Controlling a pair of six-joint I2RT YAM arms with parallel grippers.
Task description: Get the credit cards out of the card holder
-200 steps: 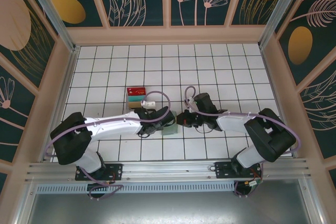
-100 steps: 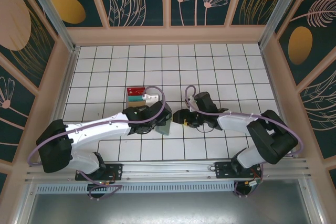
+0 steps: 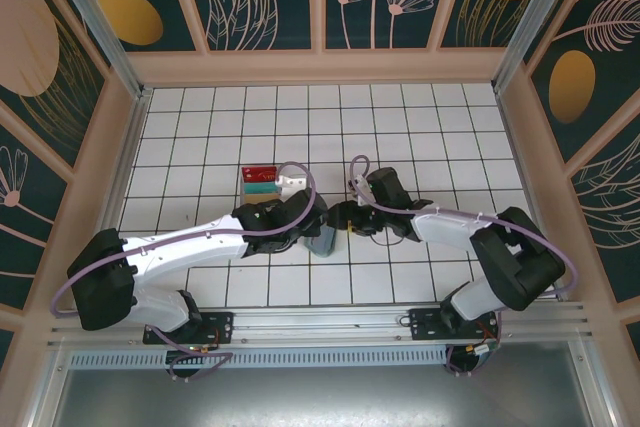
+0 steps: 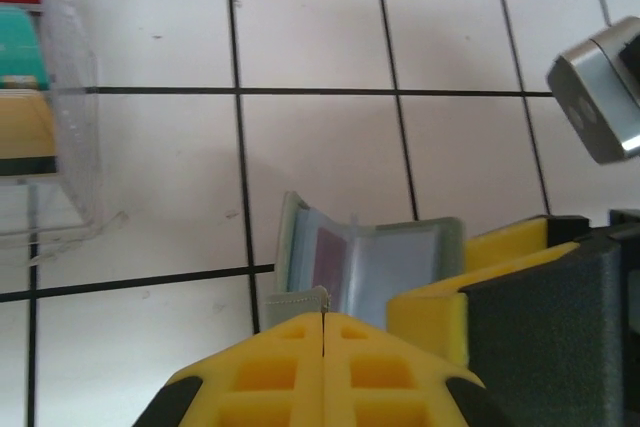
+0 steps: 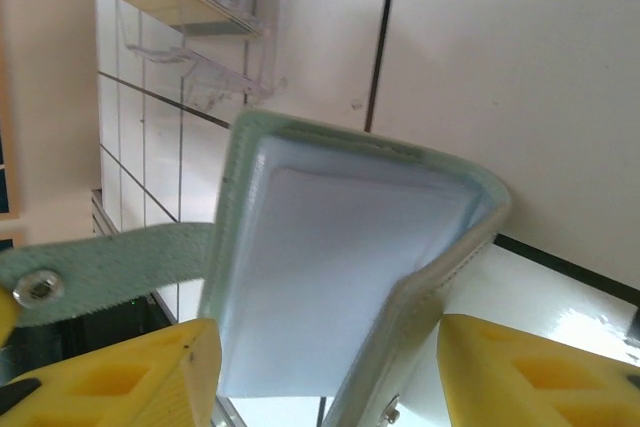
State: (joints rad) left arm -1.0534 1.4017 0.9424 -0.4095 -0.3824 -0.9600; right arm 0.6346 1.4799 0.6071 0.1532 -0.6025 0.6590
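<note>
The grey-green card holder hangs partly open above the tiles between both arms, light blue inside. A dark red credit card sits in one of its sleeves. My left gripper is shut on the holder's strap. The right gripper is open, its yellow fingers close on either side of the holder's folded half. Whether they press it I cannot tell. One right finger also appears beside the holder in the left wrist view.
A clear tray with red, teal and tan cards stands just left of and behind the holder, its wall near the left gripper. The enclosure's wooden walls rim the white tiled floor.
The left arm has swung forward with the strap, tipping the holder up and open. The right gripper has opened, so its fingers now stand on either side of the holder.
</note>
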